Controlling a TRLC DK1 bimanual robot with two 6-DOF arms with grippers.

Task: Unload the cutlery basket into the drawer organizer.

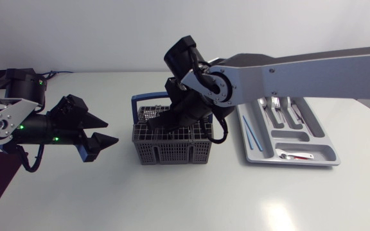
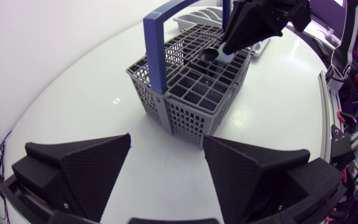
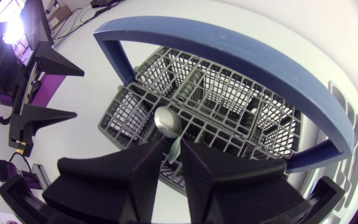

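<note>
Holding: your right pincer (image 3: 174,140) is clamped on a spoon (image 3: 166,121), whose bowl shows just past the fingertips.
Basket: the cutlery basket (image 3: 123,118) sits directly beneath that pincer.
Left pincer: your left pincer (image 2: 166,140) has its fingers wide apart, with the basket ahead of it, untouched.
Organizer: the drawer organizer (image 1: 323,154) lies beside the right pincer, apart from the basket.

Our right gripper (image 3: 174,149), pinching a spoon (image 3: 166,121), fills the room just above the basket (image 1: 172,146). The blue handle (image 3: 229,50) arches over the basket's middle and gets in the way there. Between the basket and our left gripper (image 1: 110,131), fingers (image 2: 86,162) wide apart, we see bare bench (image 1: 172,199) to pass through.
</note>
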